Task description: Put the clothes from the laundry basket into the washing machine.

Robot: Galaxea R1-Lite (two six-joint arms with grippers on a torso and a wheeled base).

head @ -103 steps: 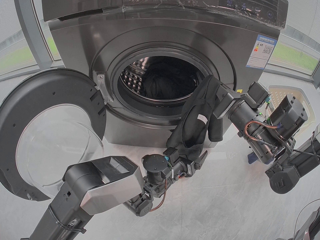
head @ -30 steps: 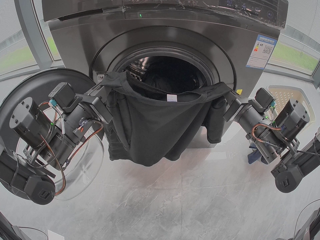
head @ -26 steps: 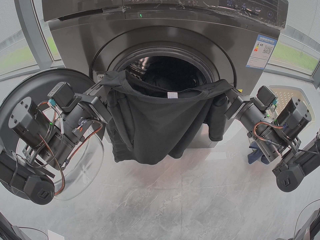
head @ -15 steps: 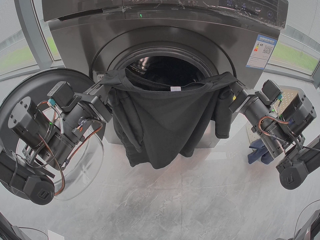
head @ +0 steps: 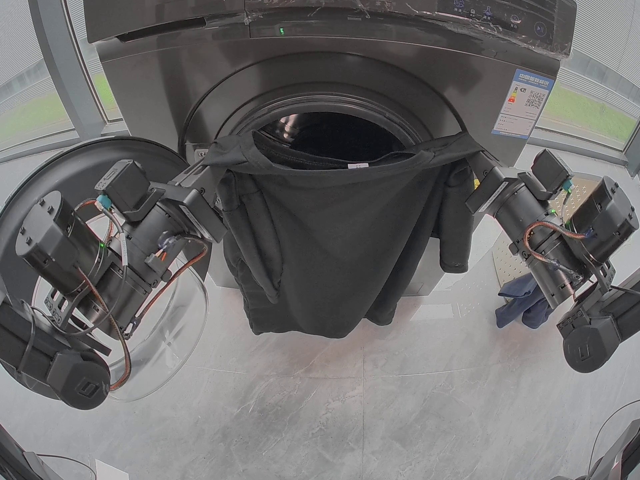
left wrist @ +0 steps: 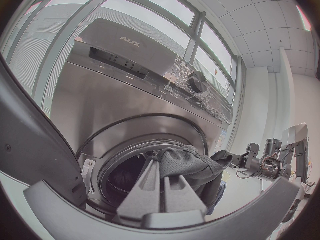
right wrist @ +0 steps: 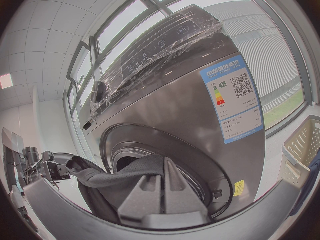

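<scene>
Beside the swung-open round door with its clear glass bowl (head: 100, 268), left of the grey steel front-loading washing machine (head: 320, 68), the left gripper (head: 202, 176) has barely shifted in the last second and stays clenched on one shoulder of the black fabric T-shirt (head: 333, 248). The shirt hung bunched from the right gripper alone a few seconds back. It is now spread wide across the machine's front, its neckline pulled taut and lifted across the lower part of the round drum mouth (head: 333, 131), with the hem dangling clear of the floor. At the machine's right, the right gripper (head: 475, 161), pinching the other shoulder, has drawn slightly outward. I judge the shirt ready to be pushed in; a blue cloth (head: 523, 301) waits at the beige perforated plastic laundry basket (head: 587, 188) right of the machine, so more seems left to load
</scene>
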